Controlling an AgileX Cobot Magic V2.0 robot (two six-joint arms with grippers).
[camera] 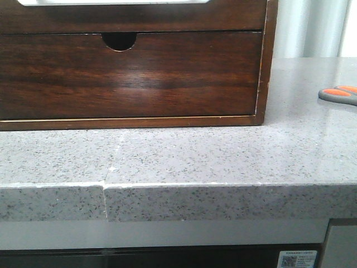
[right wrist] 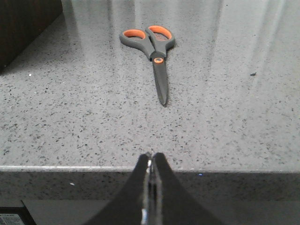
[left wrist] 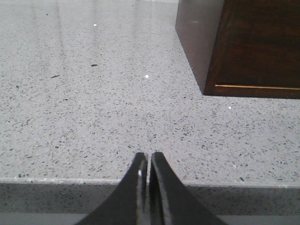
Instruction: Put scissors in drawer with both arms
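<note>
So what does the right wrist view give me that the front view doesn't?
Only the right wrist view shows the whole scissors, blades shut, lying flat on the countertop, and the right gripper with fingertips together, near the counter edge. Only the front view shows the drawer, closed, with its finger cutout. Both share the speckled countertop and the scissors' orange-lined handles, cut off at the front view's right edge.
</note>
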